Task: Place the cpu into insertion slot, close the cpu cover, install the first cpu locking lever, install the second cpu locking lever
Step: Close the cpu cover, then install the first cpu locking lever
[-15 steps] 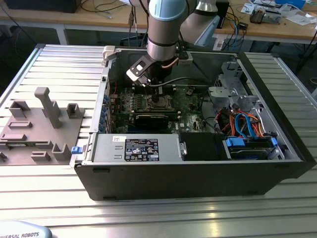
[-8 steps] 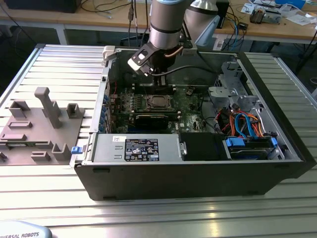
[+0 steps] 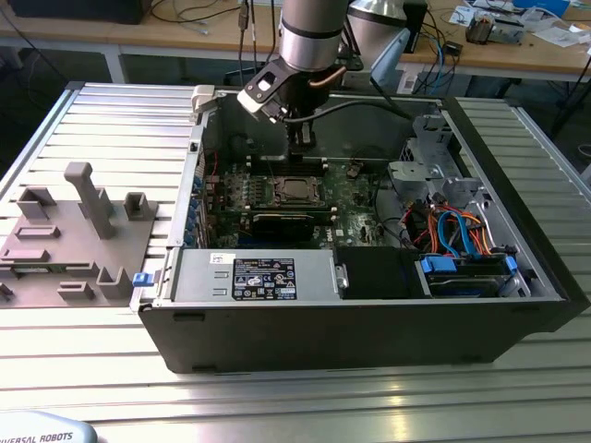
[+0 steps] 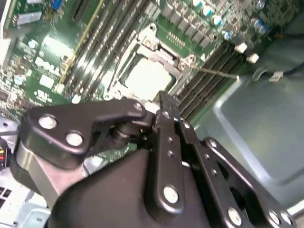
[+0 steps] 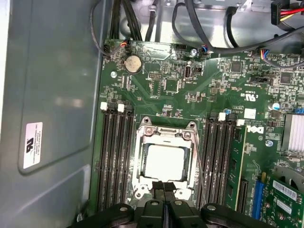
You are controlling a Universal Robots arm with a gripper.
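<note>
A: Pincer (image 5: 164, 190)?
B: Pressed together, holding nothing — tips in the air above the cpu cover.
A: The cpu (image 5: 165, 161)?
B: In the insertion slot (image 3: 294, 190), cover down around it.

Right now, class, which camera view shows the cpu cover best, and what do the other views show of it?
The first wrist view: the cpu cover is seen face-on, its whole frame closed around the silvery cpu. In the second wrist view the cover is skewed, with the gripper hiding its near edge. In the exterior view it sits small on the board.
</note>
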